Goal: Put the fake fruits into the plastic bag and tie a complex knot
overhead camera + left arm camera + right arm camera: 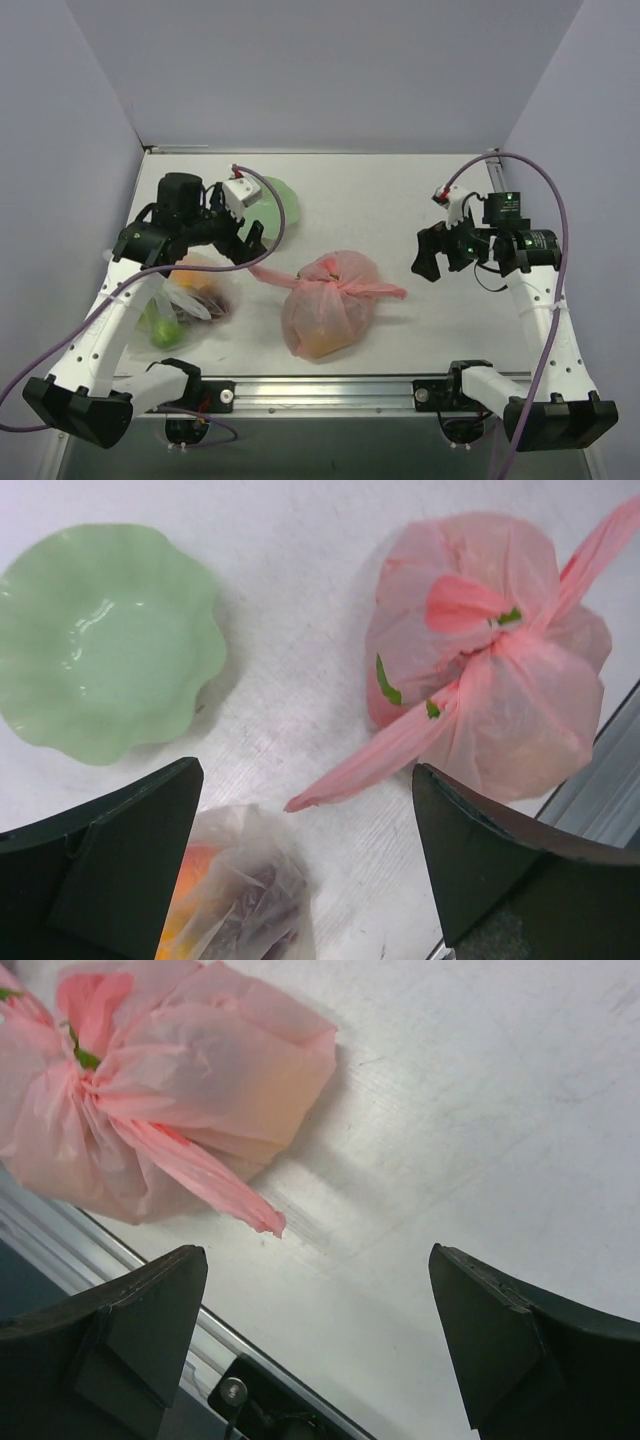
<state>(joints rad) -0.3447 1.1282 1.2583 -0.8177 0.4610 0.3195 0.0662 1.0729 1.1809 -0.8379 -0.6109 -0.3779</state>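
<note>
I see the white, faintly scratched table [420,190] with a metal rail along its near edge. The plastic bag [330,300] sits at the middle of it, near that rail: thin, crinkly pink film gathered into a knot on top, with two twisted tails sticking out left and right. An orange-yellow blur low in the film is all I can make out of the fake fruits [322,345]. To the left lies a glossy pale green dish [100,640] with a scalloped rim, and nearer my left arm a clear bag of fruit [195,295], crumpled and colourless. My left gripper [305,770] is spread wide and holds nothing; the left tail's tip lies between its fingers in the wrist view. My right gripper [315,1250] is equally wide and empty, beside the right tail
</note>
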